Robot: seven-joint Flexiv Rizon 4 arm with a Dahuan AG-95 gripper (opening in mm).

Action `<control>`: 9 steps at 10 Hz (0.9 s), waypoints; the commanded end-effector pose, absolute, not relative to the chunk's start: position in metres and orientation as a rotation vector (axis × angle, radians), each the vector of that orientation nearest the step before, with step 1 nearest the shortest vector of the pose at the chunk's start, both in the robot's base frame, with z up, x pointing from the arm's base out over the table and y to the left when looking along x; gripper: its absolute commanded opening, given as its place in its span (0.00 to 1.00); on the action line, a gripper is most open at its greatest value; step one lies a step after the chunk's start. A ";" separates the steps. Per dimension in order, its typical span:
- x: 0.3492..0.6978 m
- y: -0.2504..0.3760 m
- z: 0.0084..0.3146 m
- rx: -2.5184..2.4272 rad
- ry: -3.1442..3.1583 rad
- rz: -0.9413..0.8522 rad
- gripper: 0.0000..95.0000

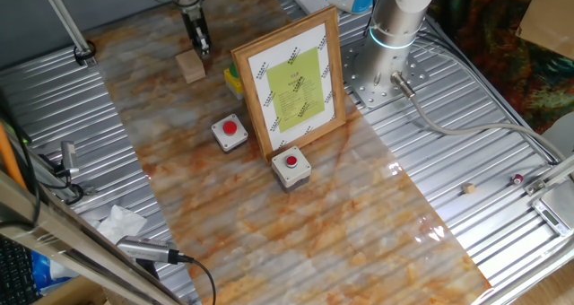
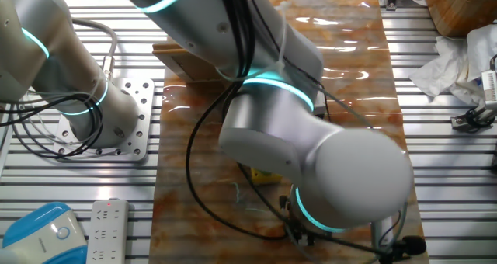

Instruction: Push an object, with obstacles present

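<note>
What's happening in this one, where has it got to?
A single robot arm is working on a marble-patterned mat. Its gripper is down at the far end, right at the top of a small wooden cube, apparently to push it. Nearer the camera stand a framed picture and two grey button boxes. In the other view the arm blocks the cube. The jaws are closed.

Small plain tan wooden cube (image 1: 190, 66), upright near the mat's far edge. Two grey red-button boxes (image 1: 230, 133) (image 1: 291, 167) flat before the wood-framed picture (image 1: 292, 81), which leaned back, yellow-green sheet showing.
</note>
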State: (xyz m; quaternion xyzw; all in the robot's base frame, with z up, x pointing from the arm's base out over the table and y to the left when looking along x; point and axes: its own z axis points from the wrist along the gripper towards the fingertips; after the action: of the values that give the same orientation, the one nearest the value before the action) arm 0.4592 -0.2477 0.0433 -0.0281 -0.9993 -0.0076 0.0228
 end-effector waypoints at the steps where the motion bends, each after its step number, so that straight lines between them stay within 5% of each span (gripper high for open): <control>1: 0.457 -0.247 0.045 -0.029 -3.089 -0.011 0.00; 9: 0.463 -0.241 0.042 0.030 -3.089 0.025 0.00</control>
State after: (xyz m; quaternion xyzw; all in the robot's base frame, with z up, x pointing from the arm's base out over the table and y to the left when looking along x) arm 0.4636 -0.2401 0.0427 0.0094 -0.9996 0.0077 0.0264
